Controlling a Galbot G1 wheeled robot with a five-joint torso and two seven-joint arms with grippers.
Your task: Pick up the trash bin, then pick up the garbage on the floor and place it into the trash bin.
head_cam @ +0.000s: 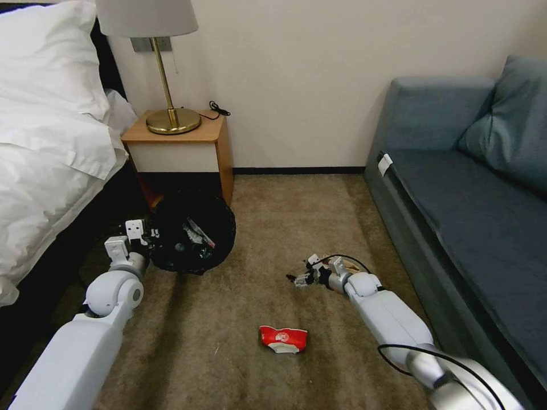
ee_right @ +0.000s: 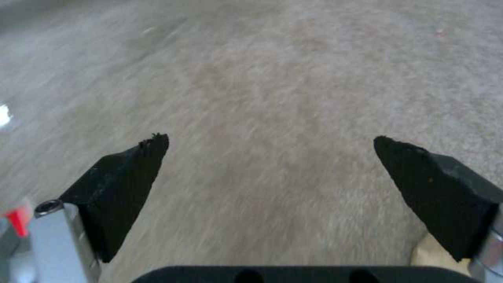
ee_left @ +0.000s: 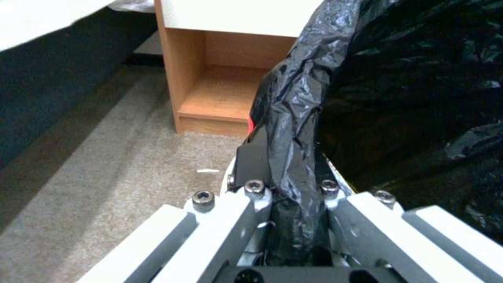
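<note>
Bin gripped, two pieces of garbage left on the carpet.

Left gripper [ee_left: 293,204] is clamped on the trash bin [head_cam: 191,230] rim, bag liner pinched between its fingers to keep it steady. Right gripper [ee_right: 270,157] is spread wide, empty, over bare carpet; the red-and-white packet [head_cam: 282,339] lies behind its fingertips.

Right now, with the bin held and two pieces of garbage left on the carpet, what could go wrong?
1. The left end effector is clamped on the trash bin at its thin black liner, which might slip or tear.
2. The right end effector is open over bare carpet, well away from the red-and-white packet, so closing here would likely grab nothing.
</note>
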